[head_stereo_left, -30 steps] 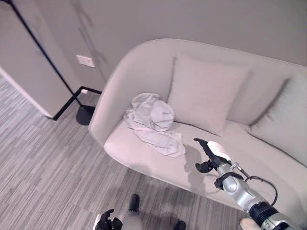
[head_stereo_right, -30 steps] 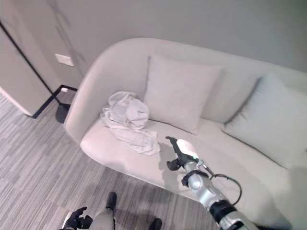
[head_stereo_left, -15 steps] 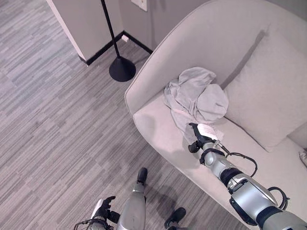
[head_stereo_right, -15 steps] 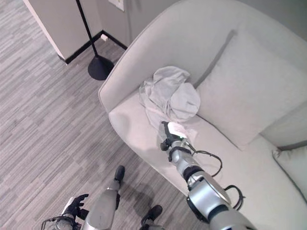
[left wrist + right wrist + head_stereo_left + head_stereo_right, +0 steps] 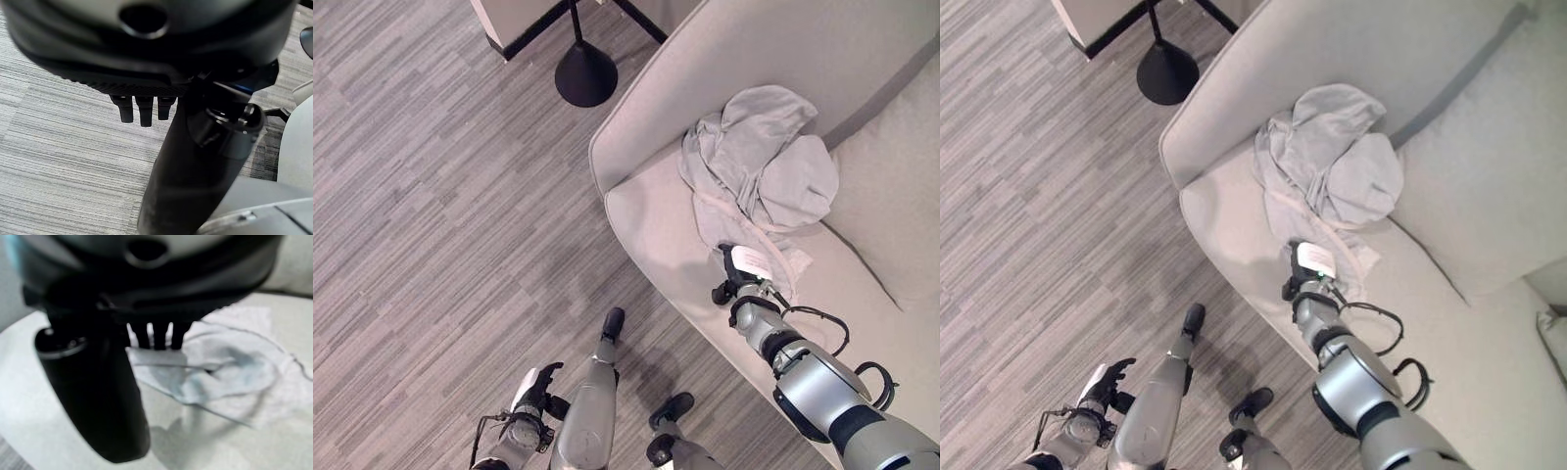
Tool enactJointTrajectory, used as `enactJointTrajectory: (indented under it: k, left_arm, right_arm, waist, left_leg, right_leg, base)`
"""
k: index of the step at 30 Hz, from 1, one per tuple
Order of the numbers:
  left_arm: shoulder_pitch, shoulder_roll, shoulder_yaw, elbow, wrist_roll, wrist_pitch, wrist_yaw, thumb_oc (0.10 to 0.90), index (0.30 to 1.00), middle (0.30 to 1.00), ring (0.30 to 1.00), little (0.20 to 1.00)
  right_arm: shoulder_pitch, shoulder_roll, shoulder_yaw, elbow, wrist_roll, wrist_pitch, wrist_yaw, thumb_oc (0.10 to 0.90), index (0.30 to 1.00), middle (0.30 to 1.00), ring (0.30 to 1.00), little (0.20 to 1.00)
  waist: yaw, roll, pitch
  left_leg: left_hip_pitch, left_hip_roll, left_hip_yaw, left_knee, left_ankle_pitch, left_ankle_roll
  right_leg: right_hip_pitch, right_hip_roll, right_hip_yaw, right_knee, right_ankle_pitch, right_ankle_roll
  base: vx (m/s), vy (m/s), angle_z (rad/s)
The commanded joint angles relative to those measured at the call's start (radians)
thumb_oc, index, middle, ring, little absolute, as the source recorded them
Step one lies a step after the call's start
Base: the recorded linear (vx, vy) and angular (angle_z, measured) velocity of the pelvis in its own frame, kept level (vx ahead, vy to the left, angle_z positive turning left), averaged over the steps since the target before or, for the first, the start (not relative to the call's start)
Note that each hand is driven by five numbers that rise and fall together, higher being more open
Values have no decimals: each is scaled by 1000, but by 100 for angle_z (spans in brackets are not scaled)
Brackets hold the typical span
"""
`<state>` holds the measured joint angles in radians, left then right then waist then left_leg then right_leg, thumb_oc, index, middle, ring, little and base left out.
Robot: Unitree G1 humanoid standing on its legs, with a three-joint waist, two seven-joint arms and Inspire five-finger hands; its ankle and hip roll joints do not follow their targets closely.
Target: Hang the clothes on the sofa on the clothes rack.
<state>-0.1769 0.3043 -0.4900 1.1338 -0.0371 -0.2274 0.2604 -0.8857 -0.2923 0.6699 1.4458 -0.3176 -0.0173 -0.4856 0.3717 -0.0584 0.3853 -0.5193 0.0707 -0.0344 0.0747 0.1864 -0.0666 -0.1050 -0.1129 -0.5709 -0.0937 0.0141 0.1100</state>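
A crumpled pale grey garment (image 5: 759, 176) lies in the left corner of the light sofa (image 5: 646, 211), partly against the backrest. My right hand (image 5: 744, 266), its back in a white cover, reaches over the seat to the garment's near hem. Its fingers (image 5: 155, 335) are straight, open, just above the cloth (image 5: 230, 367); I cannot tell whether they touch it. My left hand (image 5: 530, 390) hangs low by my side over the floor, fingers (image 5: 142, 110) relaxed and holding nothing. The clothes rack's black round base (image 5: 585, 73) and thin pole stand on the floor beyond the sofa's left end.
A large cushion (image 5: 901, 215) leans on the backrest right of the garment. Grey striped carpet (image 5: 431, 215) spreads to the left of the sofa. A wall corner with black skirting (image 5: 524, 15) stands behind the rack's base.
The camera has tipped down and swung, so the whole picture has shifted. My right hand has gone from the middle of the seat to the garment's near hem.
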Motion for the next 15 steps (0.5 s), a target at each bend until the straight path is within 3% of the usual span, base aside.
enactJointTrajectory:
  k: [1,5,7,8,9,12,15]
  left_arm:
    - [9,6,-57,-16,9,-24,37,800,900,900,900,900]
    - [9,4,-58,-35,17,-24,68,800,900,900,900,900]
    - [12,5,-56,-40,17,-28,82,800,900,900,900,900]
    - [5,6,-57,-45,15,-27,85,800,900,900,900,900]
    - [-4,9,-64,-48,16,-27,85,800,900,900,900,900]
    - [-5,10,-75,-37,60,-16,78,800,900,900,900,900]
    - [-2,13,-63,-37,75,-15,98,800,900,900,900,900]
  right_arm:
    - [-34,-38,19,13,-21,22,19,800,900,900,900,900]
    - [-39,-53,-6,-2,-18,28,-45,800,900,900,900,900]
    - [-56,-73,26,-18,-83,47,-60,800,900,900,900,900]
    - [-76,-84,42,-11,-92,56,-36,471,406,406,406,406]
    - [-88,-83,70,31,-114,76,11,400,300,300,300,300]
    - [-48,-1,54,67,-103,85,43,400,300,300,300,300]
    - [-6,22,34,61,-96,86,30,400,300,300,300,300]
  waist:
    - [39,34,14]
    - [36,40,14]
    - [20,42,14]
    - [14,46,19]
    - [12,49,25]
    - [-3,40,9]
    - [-14,38,-6]
  left_leg:
    - [-55,-51,-44,114,-149,-13]
    - [-55,-61,-42,109,-149,-8]
    - [-48,-65,-40,105,-152,-6]
    - [-49,-68,-37,101,-150,-5]
    - [-53,-69,-36,95,-147,-5]
    - [-45,-67,-31,119,-173,0]
    - [-30,-65,-31,119,-176,-1]
  right_leg:
    - [-52,-63,53,87,-63,15]
    - [-55,-69,54,89,-57,20]
    - [-67,-74,66,94,-51,22]
    - [-76,-76,72,96,-44,25]
    - [-83,-79,75,93,-36,27]
    - [-72,-82,83,91,-37,26]
    - [-65,-81,87,91,-36,24]
  base:
    - [13,9,7]
    - [15,34,8]
    - [3,73,4]
    - [-18,48,-5]
    - [-10,30,-9]
    - [44,-14,-2]
    - [12,-20,0]
